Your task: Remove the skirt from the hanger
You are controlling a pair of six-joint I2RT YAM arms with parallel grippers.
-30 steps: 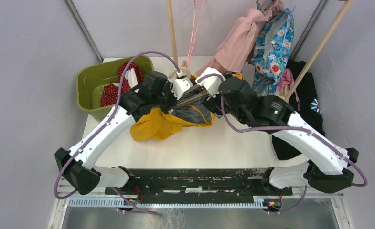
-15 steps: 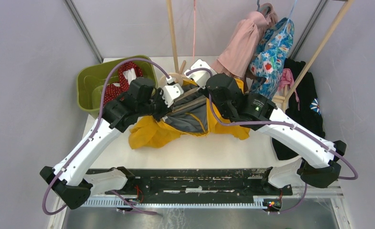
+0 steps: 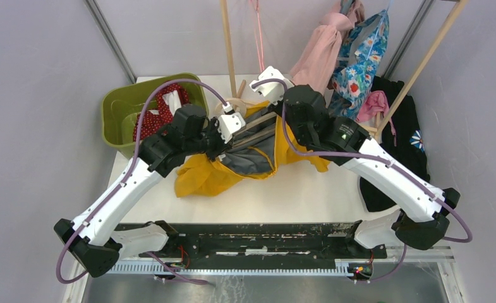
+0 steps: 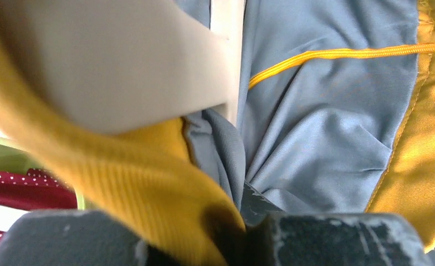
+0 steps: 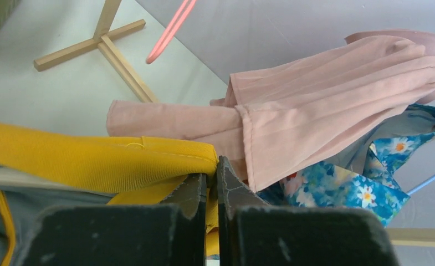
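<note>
From the top: got the skirt mid-tabletop, waistband pulled along the hanger, slanting near-left to far-right, one arm at each end. Left wrist: left jaws clamped on yellow and grey cloth, right under a blurry pale hanger end. Right wrist: right jaws closed on the waistband's corner. Can't see the hook anywhere.

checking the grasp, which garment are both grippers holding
The yellow skirt with grey lining; the pink garment and blue floral garment hang behind it.
</note>
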